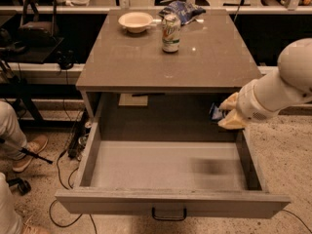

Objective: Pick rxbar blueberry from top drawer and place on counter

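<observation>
My gripper (225, 114) hangs at the right side of the open top drawer (170, 206), above its right wall and below the counter's (165, 62) front edge. Its tan fingers (231, 122) are shut on the rxbar blueberry (215, 112), a small dark blue wrapper that sticks out to the left of them. The bar is lifted off the drawer's grey floor. The white arm comes in from the right edge of the view.
On the counter stand a soda can (171, 32), a cream bowl (136, 21) and a blue chip bag (183, 9) at the back. A person's leg and shoe (27, 152) are at the left, with cables on the floor.
</observation>
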`<state>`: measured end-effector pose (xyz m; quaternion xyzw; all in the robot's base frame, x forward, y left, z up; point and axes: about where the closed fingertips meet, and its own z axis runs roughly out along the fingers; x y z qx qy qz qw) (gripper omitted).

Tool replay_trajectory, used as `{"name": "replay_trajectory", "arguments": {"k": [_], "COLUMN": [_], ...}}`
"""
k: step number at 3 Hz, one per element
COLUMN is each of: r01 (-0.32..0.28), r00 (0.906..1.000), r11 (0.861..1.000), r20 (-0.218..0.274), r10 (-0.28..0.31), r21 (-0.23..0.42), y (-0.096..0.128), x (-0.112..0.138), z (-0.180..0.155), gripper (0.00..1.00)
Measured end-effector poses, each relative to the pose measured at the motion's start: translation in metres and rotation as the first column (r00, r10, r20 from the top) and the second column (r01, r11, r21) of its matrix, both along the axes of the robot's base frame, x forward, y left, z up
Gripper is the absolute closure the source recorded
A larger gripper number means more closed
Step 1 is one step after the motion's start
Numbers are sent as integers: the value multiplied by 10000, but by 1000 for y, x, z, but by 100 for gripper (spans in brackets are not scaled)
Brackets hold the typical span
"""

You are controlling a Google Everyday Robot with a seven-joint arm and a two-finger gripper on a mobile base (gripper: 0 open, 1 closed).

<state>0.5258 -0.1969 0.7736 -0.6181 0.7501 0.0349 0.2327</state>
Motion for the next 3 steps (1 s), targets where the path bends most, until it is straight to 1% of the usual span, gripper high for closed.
{"name": "replay_trajectory", "arguments": {"k": [1, 2, 3], "r01": [-26, -35, -180], "r00": [9997, 9996, 9877], "r11": [10000, 10000, 9992], "r20": [229, 275, 1544], "r10": [25, 34, 232], "r21": [46, 50, -352], "y": [-6, -5, -8], "x": [1, 2, 24], "z": [11, 12, 54], "gripper": [100, 100, 100]}}
